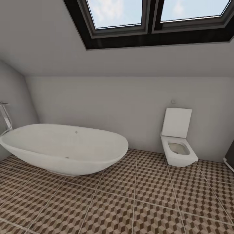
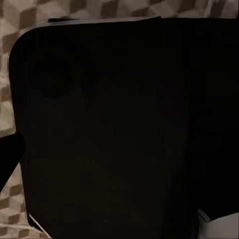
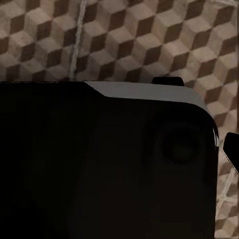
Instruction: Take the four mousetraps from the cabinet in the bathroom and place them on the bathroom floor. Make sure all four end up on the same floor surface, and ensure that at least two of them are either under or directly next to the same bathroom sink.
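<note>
Ahead of me the bathroom floor (image 1: 143, 201) runs to the back wall (image 1: 130, 110). A bathtub (image 1: 65, 149) stands on the floor's left side, a floor-standing faucet (image 1: 6, 118) just beyond its left end. A toilet (image 1: 178, 144) hangs on the back wall at the right, well apart from the tub. Skylight windows (image 1: 152, 13) sit in the sloped ceiling above. In both wrist views, the robot's base (image 3: 99, 164) lies over the floor.

Bathroom floor (image 1: 146, 201) — bathtub (image 1: 65, 148) on it.
</note>
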Motion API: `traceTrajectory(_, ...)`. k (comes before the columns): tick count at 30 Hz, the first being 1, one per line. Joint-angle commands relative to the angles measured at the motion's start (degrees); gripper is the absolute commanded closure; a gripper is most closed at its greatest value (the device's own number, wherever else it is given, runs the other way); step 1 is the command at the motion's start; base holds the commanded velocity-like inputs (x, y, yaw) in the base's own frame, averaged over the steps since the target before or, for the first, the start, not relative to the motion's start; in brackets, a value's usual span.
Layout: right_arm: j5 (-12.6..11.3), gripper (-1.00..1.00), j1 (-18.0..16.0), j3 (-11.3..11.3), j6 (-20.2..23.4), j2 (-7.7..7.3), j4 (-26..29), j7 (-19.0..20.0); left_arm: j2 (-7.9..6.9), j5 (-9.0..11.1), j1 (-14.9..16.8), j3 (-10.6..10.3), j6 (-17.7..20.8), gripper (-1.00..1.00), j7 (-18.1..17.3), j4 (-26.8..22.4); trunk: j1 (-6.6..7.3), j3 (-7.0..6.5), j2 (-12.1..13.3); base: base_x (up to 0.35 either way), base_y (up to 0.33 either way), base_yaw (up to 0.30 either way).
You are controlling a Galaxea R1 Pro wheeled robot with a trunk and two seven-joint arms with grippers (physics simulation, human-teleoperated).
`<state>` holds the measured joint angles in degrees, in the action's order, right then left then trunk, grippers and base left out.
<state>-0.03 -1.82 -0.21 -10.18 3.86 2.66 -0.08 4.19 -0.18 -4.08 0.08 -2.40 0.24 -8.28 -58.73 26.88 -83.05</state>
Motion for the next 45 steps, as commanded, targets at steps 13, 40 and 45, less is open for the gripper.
traceTrajectory(13,2.71,-1.00,-0.86,0.08,-0.05,-1.04,11.31,-2.70,-0.23,-0.14,0.14,0.09,0.69,-1.00,0.82,-13.31,0.00,0.05,-0.03,0.000,0.000,0.000)
traceTrajectory(40,2.88,-1.00,-17.57,0.00,11.81,-2.05,21.76,-5.25,-1.97,0.42,12.50,1.36,11.16,-1.00,6.44,-23.63,0.00,0.05,-0.03,0.000,0.000,0.000)
traceTrajectory(45,2.99,-1.00,-18.77,-0.14,12.71,-2.43,21.83,-5.07,-2.20,4.03,14.09,1.66,11.77,-1.00,6.45,-23.77,0.00,0.05,-0.03,0.000,0.000,0.000)
